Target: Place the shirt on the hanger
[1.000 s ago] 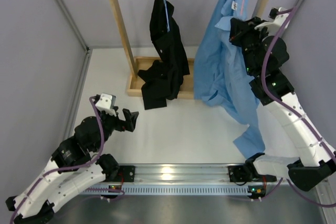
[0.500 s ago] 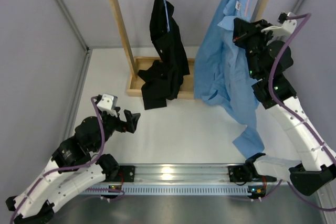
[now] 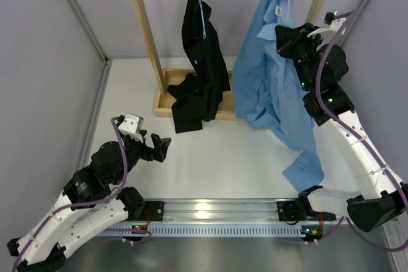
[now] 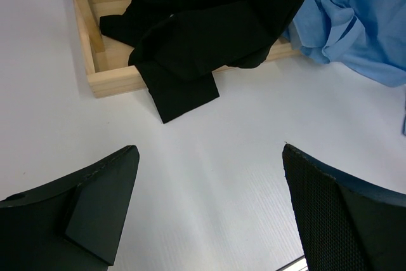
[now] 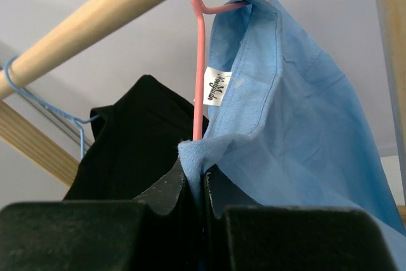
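My right tool [image 5: 193, 179] was clamped on a fold of the shirt [image 5: 298, 125] beside the hanger [image 5: 200, 80] (left tool [image 3: 159, 146] gaped idle). The shirt draped lopsided under the rail [image 5: 95, 20]; I judged that releasing might let it slide off.

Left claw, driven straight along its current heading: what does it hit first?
The left claw points nearly level, so probably the hanging end of the black garment first. Depth is unclear.
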